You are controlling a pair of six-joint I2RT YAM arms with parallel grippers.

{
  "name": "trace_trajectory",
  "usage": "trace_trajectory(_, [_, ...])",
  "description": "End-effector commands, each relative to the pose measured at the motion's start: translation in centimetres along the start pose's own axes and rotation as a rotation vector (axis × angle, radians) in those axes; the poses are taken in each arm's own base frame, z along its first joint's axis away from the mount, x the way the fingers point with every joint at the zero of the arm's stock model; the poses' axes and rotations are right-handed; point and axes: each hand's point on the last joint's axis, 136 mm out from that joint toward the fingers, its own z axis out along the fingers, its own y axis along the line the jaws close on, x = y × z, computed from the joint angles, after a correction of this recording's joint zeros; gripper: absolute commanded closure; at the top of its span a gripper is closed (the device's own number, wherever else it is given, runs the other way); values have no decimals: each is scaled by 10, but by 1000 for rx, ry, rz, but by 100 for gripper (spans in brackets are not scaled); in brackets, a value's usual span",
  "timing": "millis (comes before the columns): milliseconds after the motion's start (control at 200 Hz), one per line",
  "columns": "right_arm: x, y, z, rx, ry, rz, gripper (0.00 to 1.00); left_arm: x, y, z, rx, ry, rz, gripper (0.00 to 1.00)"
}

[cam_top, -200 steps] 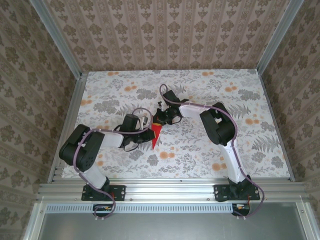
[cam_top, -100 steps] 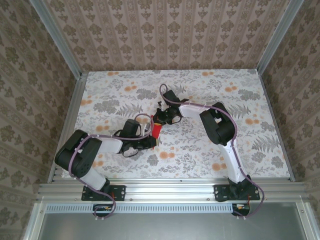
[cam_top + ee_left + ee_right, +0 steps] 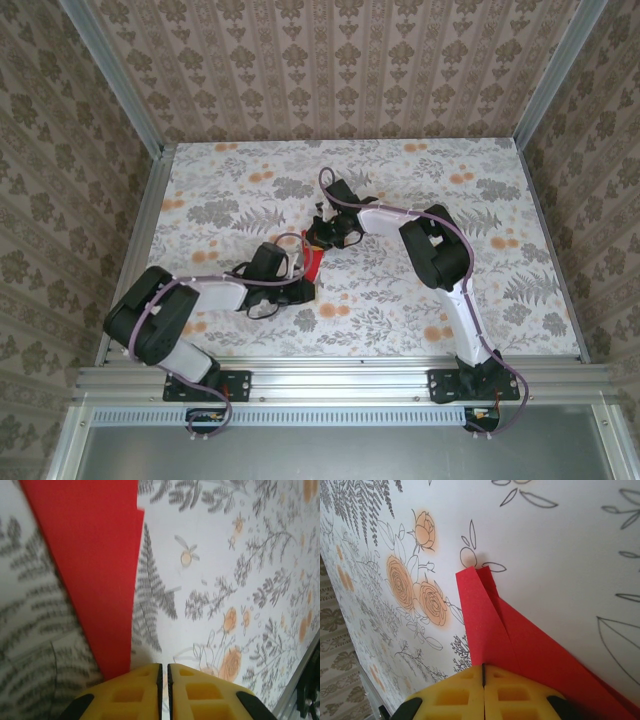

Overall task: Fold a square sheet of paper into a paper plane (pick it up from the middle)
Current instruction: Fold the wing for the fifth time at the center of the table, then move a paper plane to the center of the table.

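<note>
Floral tabletop, patterned walls all round, and both arms meet near the middle. Between them lies the red paper plane, partly folded. The right end effector is clamped on it, the centre crease running straight into the closed yellow fingers. The left end effector has its fingers all but together, the paper's narrow end slipping under one finger's edge.

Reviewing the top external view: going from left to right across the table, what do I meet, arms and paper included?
Left arm's base → red paper → right arm's base. Both grippers crowd the paper, so I leave them out of the order.
</note>
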Motion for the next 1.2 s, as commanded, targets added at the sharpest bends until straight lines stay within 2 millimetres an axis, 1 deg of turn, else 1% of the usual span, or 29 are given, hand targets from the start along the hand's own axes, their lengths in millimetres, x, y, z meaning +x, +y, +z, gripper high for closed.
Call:
trace_trajectory(0, [-12,22,-22,-29,-29,-8,88,-6,-11,-18,-29,-28,15,82])
trace_trajectory(75, [-19,47,-44,-79,-71,-45,82,-22,-24,-32,-34,-92,39,79])
trace_trajectory(120, [-22,58,-59,-99,-102,-57,77,-31,-29,-40,-43,-128,50,75])
trace_trajectory(180, [-26,63,-76,-112,-146,-65,64,-41,-33,-52,-73,-170,58,68])
trace_trajectory(205, [-27,65,-84,-116,-167,-72,60,-43,-32,-57,-99,-176,58,65])
trace_trajectory(210, [-28,68,-88,-120,-176,-76,59,-44,-33,-58,-102,-181,61,64])
trace_trajectory(255, [-30,68,-101,-121,-214,-84,53,-47,-30,-66,-159,-186,65,58])
trace_trajectory(300, [-31,65,-113,-113,-248,-88,47,-51,-30,-74,-199,-190,81,49])
trace_trajectory(390, [-32,48,-133,-52,-317,-89,37,-60,-29,-87,-275,-205,97,36])
trace_trajectory(490, [-30,27,-157,12,-386,-80,30,-70,-29,-94,-340,-209,130,30])
trace_trajectory(545, [-24,18,-167,13,-408,-71,23,-77,-30,-96,-377,-212,149,26])
trace_trajectory(605, [-19,16,-181,-13,-443,-72,15,-81,-23,-94,-441,-195,157,24])
trace_trajectory(680, [-10,14,-198,-13,-504,-94,1,-87,-19,-89,-509,-169,169,21])
trace_trajectory(795, [1,4,-223,39,-586,-119,0,-91,-19,-71,-581,-123,207,16])
trace_trajectory(860, [6,-10,-233,80,-622,-105,0,-94,-19,-59,-619,-93,225,14])
trace_trajectory(905, [7,-15,-242,93,-655,-91,0,-96,-18,-51,-653,-74,235,13])
trace_trajectory(935, [8,-27,-241,112,-661,-68,0,-97,-16,-48,-684,-61,240,12])
trace_trajectory(945, [10,-24,-248,103,-679,-73,0,-97,-15,-46,-692,-57,243,12])
trace_trajectory(965, [10,-26,-252,104,-695,-67,0,-98,-15,-44,-709,-50,246,12])
trace_trajectory(1025, [14,-38,-256,121,-713,-39,0,-101,-12,-37,-752,-34,249,12])
trace_trajectory(1090, [17,-47,-260,133,-727,-18,0,-102,-5,-30,-785,-12,235,14])
trace_trajectory(1195, [20,-59,-261,155,-743,5,0,-104,4,-22,-836,11,221,20])
